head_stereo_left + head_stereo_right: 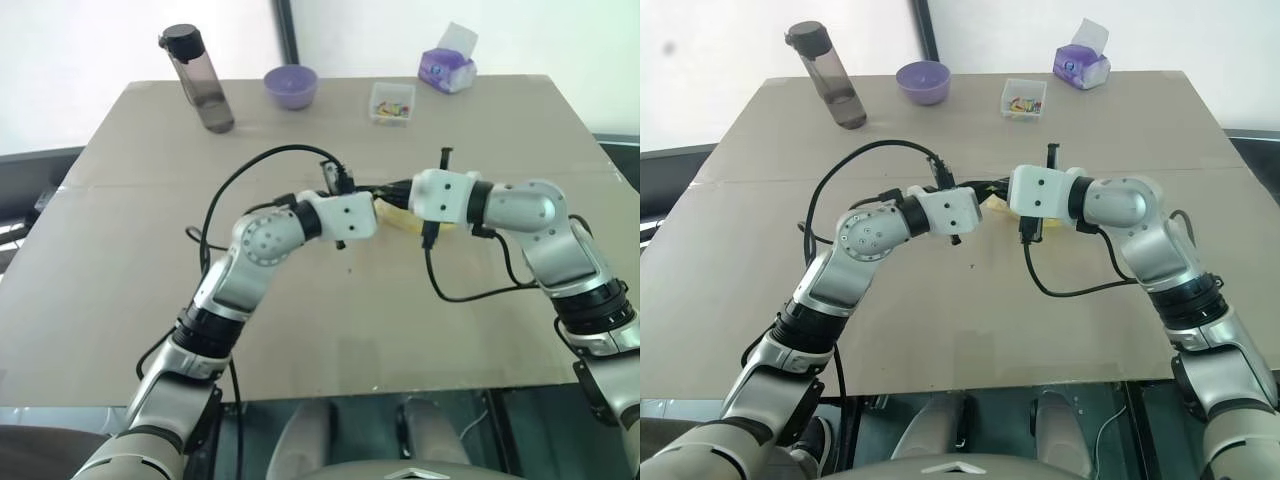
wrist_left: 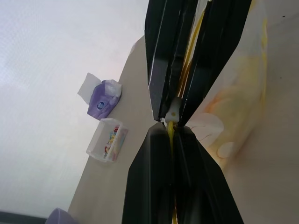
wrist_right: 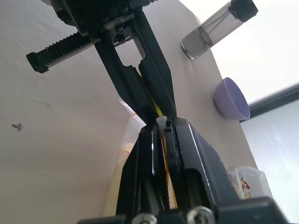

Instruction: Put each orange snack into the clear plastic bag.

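Note:
The clear plastic bag (image 1: 402,217) hangs a little above the middle of the table, held between my two grippers, which meet tip to tip. My left gripper (image 2: 169,127) is shut on the bag's yellow seal strip (image 2: 172,131). My right gripper (image 3: 163,125) is shut on the same strip from the opposite side. A pale orange-yellow shape (image 2: 236,95) shows through the bag's crinkly wall; it looks like the orange snack inside the bag, though its outline is unclear. The bag (image 3: 125,151) droops below the fingers toward the table.
Along the far edge of the brown table (image 1: 330,320) stand a dark bottle (image 1: 197,78), a purple bowl (image 1: 291,86), a small clear box of colourful bits (image 1: 391,103) and a purple tissue pack (image 1: 447,68). Black cables loop over both forearms.

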